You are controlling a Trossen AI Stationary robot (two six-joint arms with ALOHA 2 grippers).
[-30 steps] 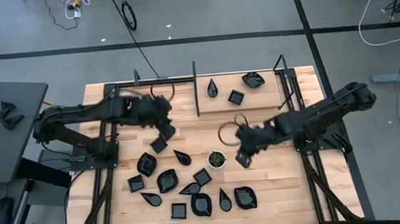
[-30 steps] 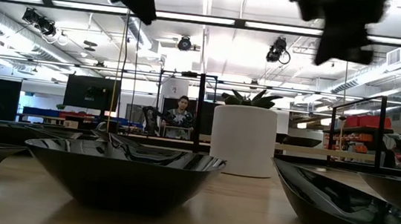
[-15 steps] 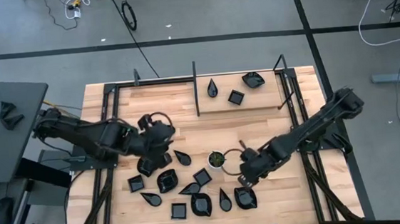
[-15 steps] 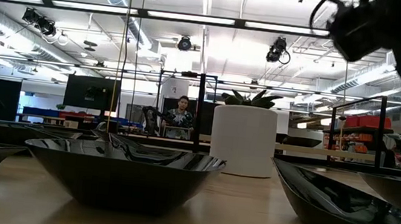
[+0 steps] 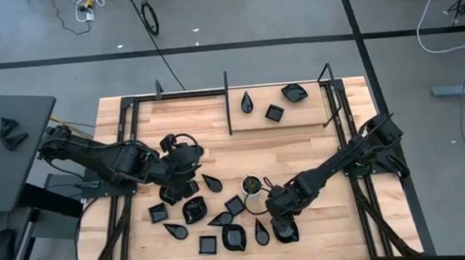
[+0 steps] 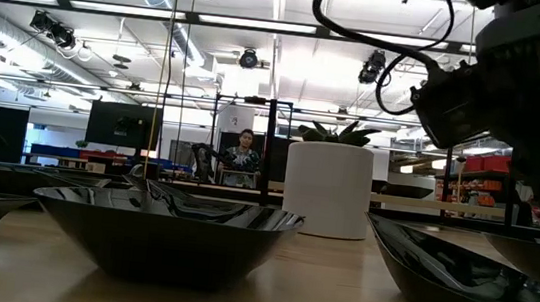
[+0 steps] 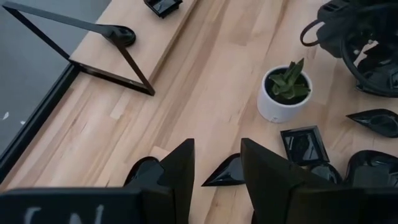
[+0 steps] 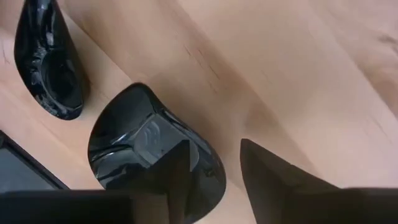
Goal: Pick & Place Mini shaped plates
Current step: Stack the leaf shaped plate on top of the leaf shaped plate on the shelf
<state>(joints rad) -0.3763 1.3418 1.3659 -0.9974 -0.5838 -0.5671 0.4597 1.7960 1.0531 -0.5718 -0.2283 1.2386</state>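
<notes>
Mini shaped plates: small glossy black dishes (image 5: 194, 209) in square, teardrop and rounded leaf shapes, most of them clustered on the wooden table (image 5: 323, 222) toward its near edge, between the two arms.
Plates already apart: three more lie on the raised strip along the far edge, namely a teardrop (image 5: 248, 103), a square (image 5: 274, 112) and a leaf-shaped one (image 5: 293, 92).
Handling, as a judgement: they look hard, thin-walled and slick, so probably light, stiff and chippable. A pinch across the raised rim seems the surest hold; a grip on the smooth bowl face would likely slide.
Target plate: the rounded leaf dish (image 8: 155, 152) near the near edge, at the right end of the cluster. In the right wrist view one dark finger (image 8: 180, 168) overlaps its rim while the other stands over bare wood just beside it.
Right gripper (image 5: 280, 224): low over that dish, jaws parted to either side of the rim and not closed on anything that can be seen.
Left gripper (image 7: 214, 168): high over the left side of the cluster, jaws partly apart with only table and a teardrop plate (image 7: 225, 175) showing in the gap; nothing held.
Containers: each plate is a shallow dish, and every one whose inside is visible is empty.
Plant pot (image 5: 252, 184): a small round white pot with a green succulent, standing among the plates near the table's middle, with a square plate (image 7: 301, 141) just beside it.
Risk, as a judgement: neighbours lie close, so a closing finger could nudge the next dish.
</notes>
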